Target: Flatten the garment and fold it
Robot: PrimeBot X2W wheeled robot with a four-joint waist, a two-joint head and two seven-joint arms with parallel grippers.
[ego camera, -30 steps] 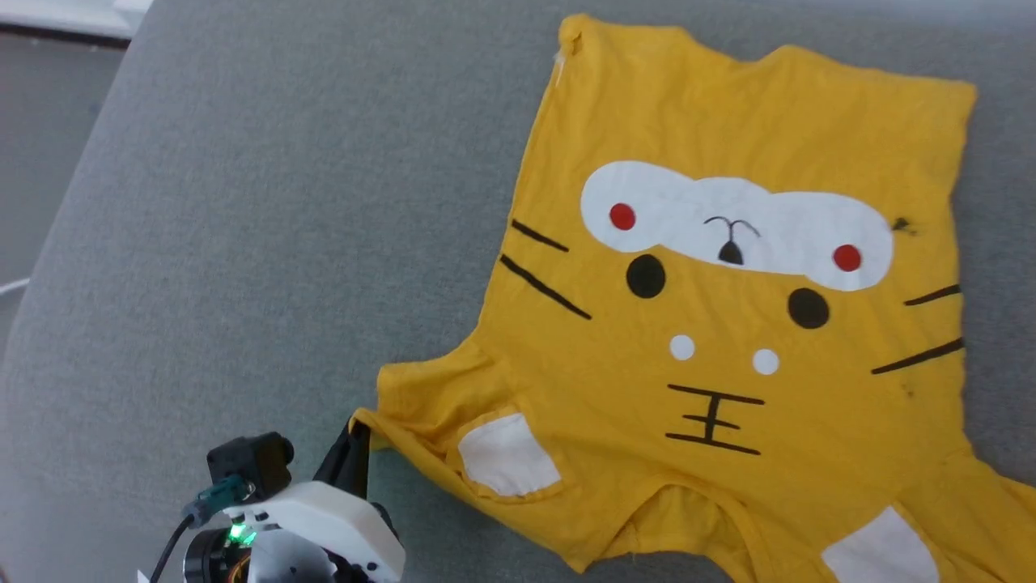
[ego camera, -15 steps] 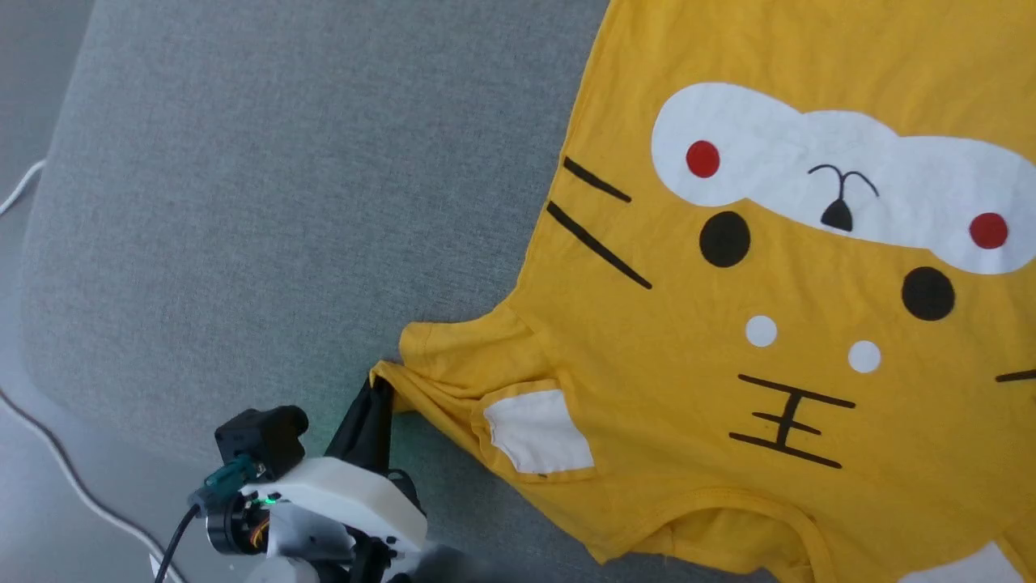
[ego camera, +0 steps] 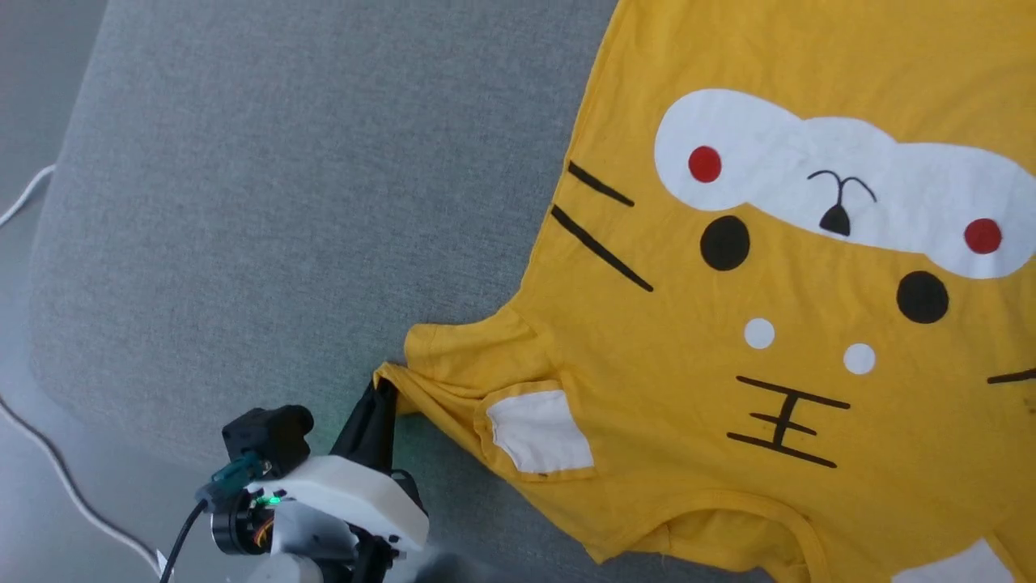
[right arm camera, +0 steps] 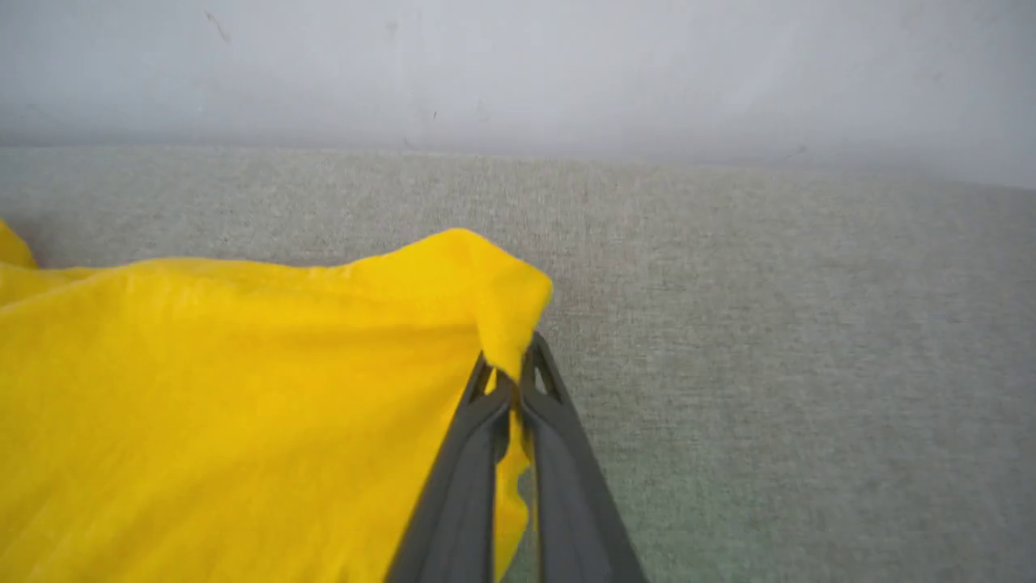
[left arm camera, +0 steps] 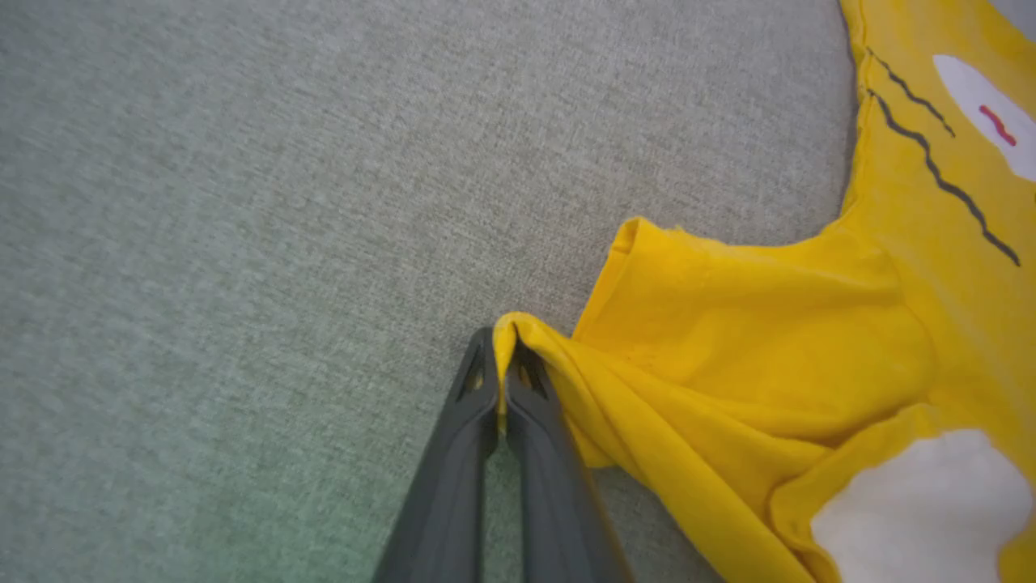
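A grey woven cushion (ego camera: 243, 202) spreads across the head view, its rounded corner at 8 o'clock, with a paler grey floor (ego camera: 32, 65) bordering it from 11 round to 7 o'clock. On that floor a white cable (ego camera: 24, 198) lies at 9 o'clock and another thin cable (ego camera: 57, 474) curves at 8 o'clock. In the right wrist view a pale wall (right arm camera: 518, 65) rises behind the cushion at 12 o'clock.

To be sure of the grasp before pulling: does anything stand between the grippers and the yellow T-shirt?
Nothing visible does. The left gripper and the right gripper are each shut directly on the garment.
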